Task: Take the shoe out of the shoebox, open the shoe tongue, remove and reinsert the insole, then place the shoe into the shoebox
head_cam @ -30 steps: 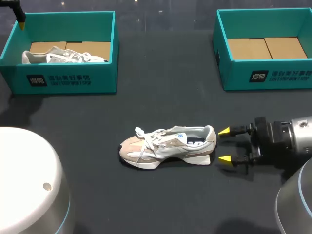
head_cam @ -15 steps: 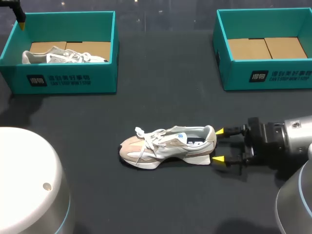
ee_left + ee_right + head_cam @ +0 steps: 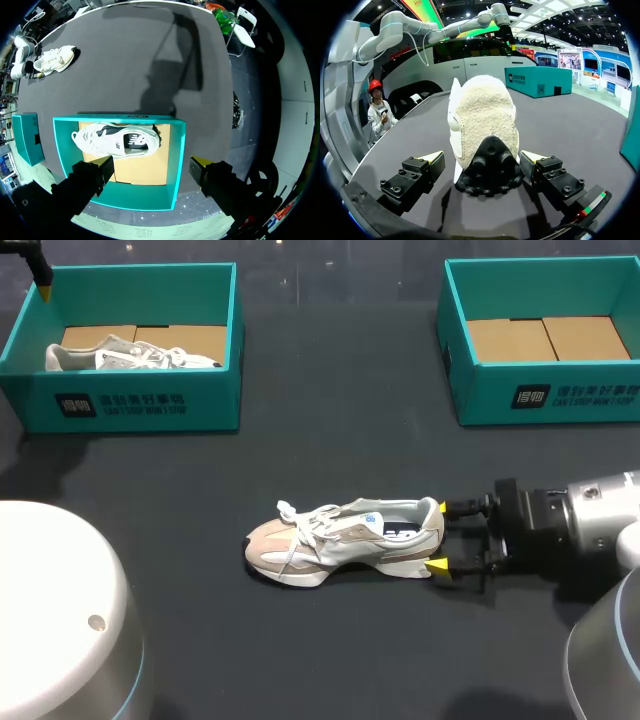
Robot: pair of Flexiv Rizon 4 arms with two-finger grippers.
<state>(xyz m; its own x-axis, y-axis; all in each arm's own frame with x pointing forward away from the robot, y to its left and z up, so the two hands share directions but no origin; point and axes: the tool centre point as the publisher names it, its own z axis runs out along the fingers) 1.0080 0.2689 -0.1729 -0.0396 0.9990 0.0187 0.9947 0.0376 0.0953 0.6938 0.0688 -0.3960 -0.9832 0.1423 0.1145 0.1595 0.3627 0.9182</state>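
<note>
Teal walls mark the left box and the right box at the two far corners of the tabletop. The shoe stands on its sole out on the dark surface, nearer the near edge, with its toe toward the left edge and its heel toward the right.

The right gripper is level with the heel, with its fingers spread wide and one yellow tip on either side of it. In the right wrist view the tips sit just beside the heel, apparently without pressing, so it grips nothing yet. The left gripper hovers above the left box, spread wide and holding nothing. A second shoe lies inside that box.

The risk lies in how the fingers close. If one tip meets the heel first, the shoe could swivel on the tabletop instead of being clamped. The heel collar looks soft and padded, so a pinch high up may crush it and slip. A hold at the very end also leaves the toe unsupported — lifted that way, the shoe would likely droop or twist out. The loose laces could catch on a box wall.
</note>
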